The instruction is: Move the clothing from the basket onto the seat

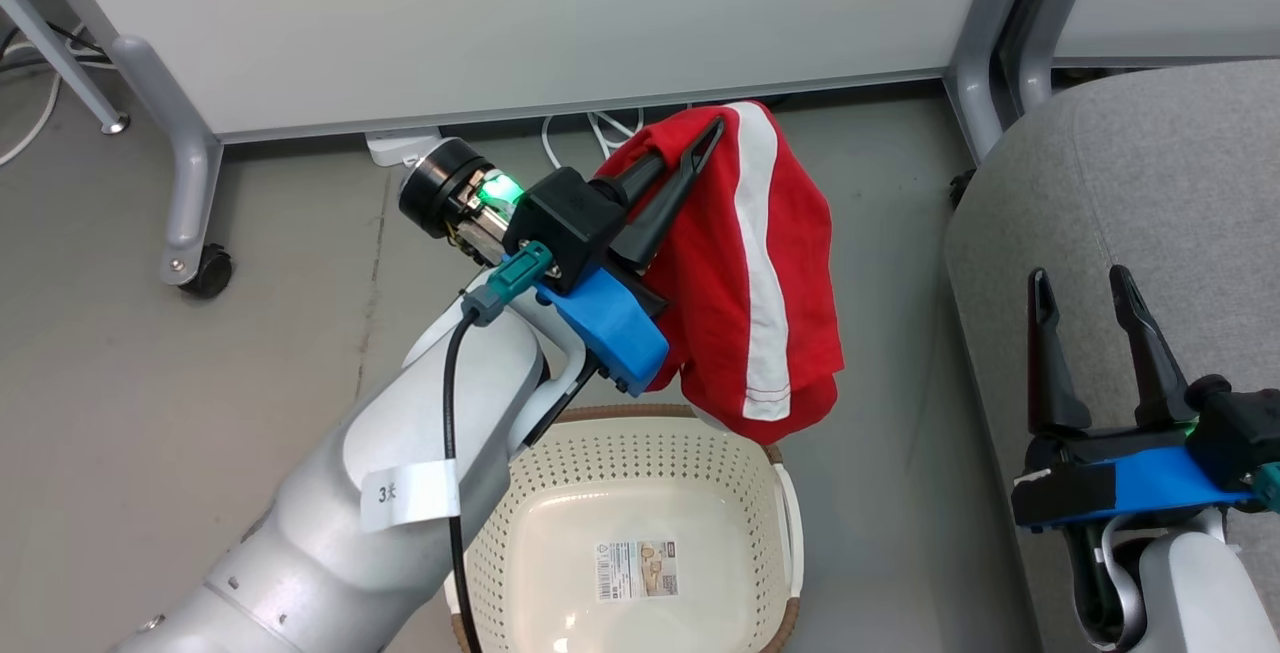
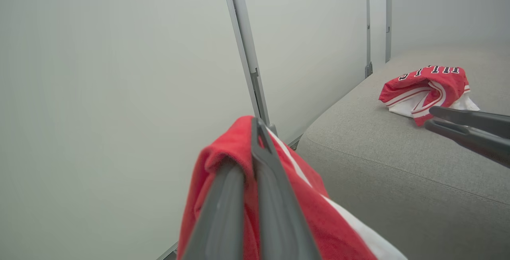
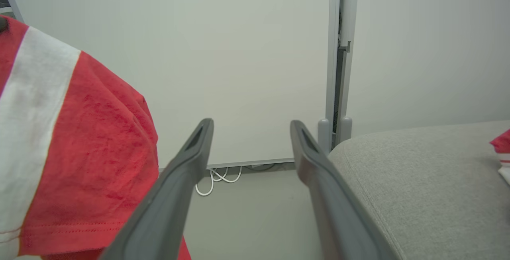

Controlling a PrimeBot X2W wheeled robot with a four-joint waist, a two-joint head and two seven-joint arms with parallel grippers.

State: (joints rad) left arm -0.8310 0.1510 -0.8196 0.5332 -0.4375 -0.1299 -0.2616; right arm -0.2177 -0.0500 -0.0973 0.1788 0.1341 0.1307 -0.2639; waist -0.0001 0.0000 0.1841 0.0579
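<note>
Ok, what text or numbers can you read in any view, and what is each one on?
"3", then a mark I can't make out: white tag on the left arm.
Paper label on the basket bottom: print too small to read.
Black, white-edged letters on the jersey lying on the seat: upside down and folded, not readable.
Red striped garment: no text visible.

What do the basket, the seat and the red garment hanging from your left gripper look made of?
Basket: looks like moulded plastic, cream, slightly glossy, its walls punched with holes.
Seat: grey woven upholstery, matt, with a fine weave visible.
Red garment: soft fabric, likely a knit; it drapes in folds and has a stitched hem.
</note>
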